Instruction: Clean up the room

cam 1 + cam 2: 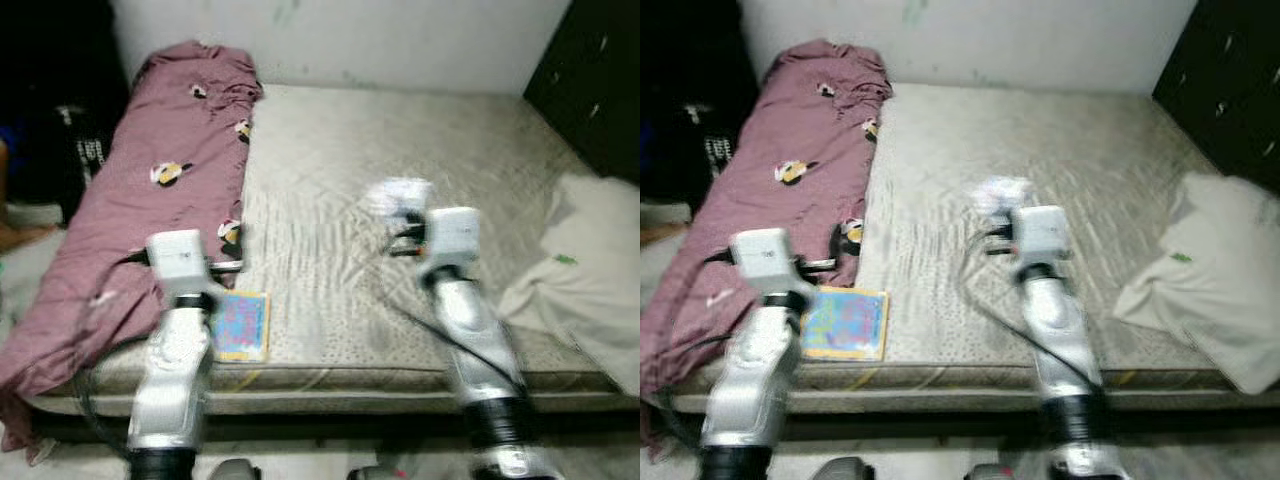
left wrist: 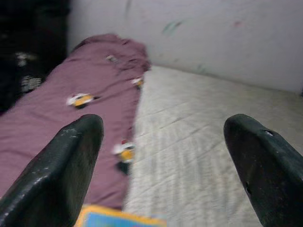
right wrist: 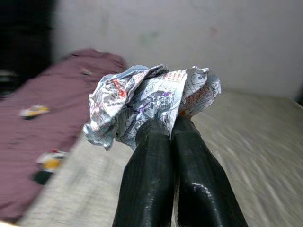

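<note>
A crumpled ball of newspaper is pinched between the fingertips of my right gripper, held above the middle of the bare mattress; the same paper shows as a blurred white lump in the head view. My left gripper is open, fingers wide apart, hovering over the mattress's near left part beside the maroon blanket. A colourful book lies flat at the mattress's front edge, just right of my left arm.
The maroon blanket with small printed figures covers the bed's left strip. A white pillow or sheet slumps off the bed's right side. A dark cabinet stands at far right, dark clutter at far left. A pale wall runs behind the bed.
</note>
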